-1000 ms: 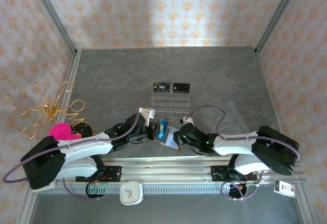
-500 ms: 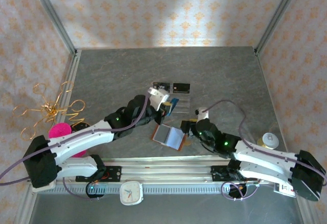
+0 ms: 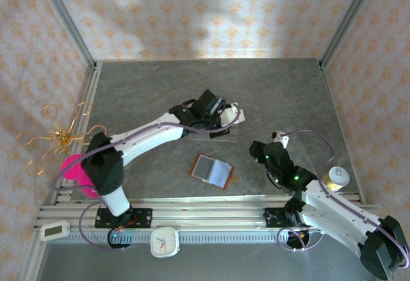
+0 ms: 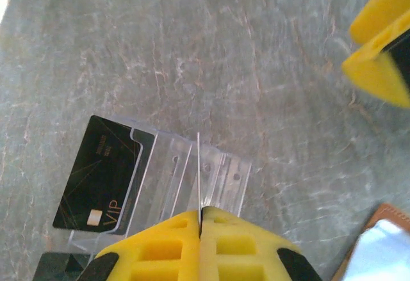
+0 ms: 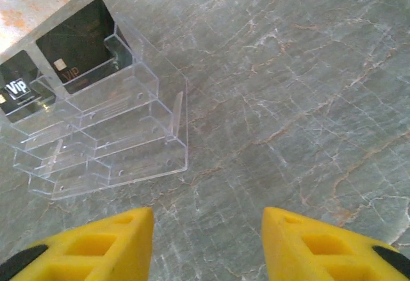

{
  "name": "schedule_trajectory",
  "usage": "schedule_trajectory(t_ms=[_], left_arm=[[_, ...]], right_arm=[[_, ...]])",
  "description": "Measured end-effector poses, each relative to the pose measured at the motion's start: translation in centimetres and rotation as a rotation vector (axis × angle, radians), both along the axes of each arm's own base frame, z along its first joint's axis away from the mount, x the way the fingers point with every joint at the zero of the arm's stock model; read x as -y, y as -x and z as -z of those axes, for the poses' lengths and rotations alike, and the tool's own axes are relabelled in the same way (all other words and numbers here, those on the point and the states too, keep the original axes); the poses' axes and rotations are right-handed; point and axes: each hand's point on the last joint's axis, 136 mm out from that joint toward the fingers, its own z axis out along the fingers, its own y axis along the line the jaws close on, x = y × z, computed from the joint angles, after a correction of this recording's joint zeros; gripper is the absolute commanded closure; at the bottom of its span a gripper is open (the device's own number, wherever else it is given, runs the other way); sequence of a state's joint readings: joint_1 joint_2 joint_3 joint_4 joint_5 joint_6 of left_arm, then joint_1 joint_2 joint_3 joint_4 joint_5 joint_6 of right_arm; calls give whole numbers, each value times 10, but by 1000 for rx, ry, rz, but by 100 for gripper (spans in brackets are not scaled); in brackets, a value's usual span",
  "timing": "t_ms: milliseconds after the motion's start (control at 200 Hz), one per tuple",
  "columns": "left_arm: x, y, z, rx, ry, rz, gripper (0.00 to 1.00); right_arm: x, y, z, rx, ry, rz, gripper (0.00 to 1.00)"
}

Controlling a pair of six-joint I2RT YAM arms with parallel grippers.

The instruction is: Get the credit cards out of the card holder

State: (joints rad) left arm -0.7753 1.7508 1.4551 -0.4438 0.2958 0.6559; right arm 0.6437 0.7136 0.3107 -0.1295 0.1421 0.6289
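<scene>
We see the left gripper (image 4: pixel 200 214) pinching a thin plastic card (image 4: pixel 198 166), edge-on so we cannot tell its colour, above the clear acrylic tiered rack (image 4: pixel 221 169). Two black VIP credit cards (image 5: pixel 80 44) sit in its back row. The brown leather card holder (image 3: pixel 213 171) lies open on the grey stone-look table (image 3: pixel 141 95), at the rack's 6 o'clock. The right gripper (image 5: pixel 208 220) hovers at the card holder's 2 o'clock, fingers wide, holding nothing.

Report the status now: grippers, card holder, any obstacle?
Left gripper shut on a credit card, edge-on above the clear rack. Right gripper open, empty. Card holder lies open. No obstacle seen.
</scene>
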Motion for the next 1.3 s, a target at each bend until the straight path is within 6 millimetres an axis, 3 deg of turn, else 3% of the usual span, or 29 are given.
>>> schedule_trajectory(t_ms=[110,385,591,766,966,1301], left_arm=[[0,-12,11,-13,-87,59,100],[-3,-43,10,5,-190,172,100],[-2,-39,27,-12,-241,268,100],[0,-36,25,-4,-227,334,100],[-5,-47,21,7,-208,331,100],[-3,-58,37,-26,-194,295,100]], right_arm=[[5,-1,5,-19,12,16,54],[21,-3,25,-101,54,68,54],[29,-13,25,-132,63,96,54],[28,-19,25,-152,81,89,54],[26,-20,28,-171,96,79,54],[24,-23,26,-171,95,73,54]])
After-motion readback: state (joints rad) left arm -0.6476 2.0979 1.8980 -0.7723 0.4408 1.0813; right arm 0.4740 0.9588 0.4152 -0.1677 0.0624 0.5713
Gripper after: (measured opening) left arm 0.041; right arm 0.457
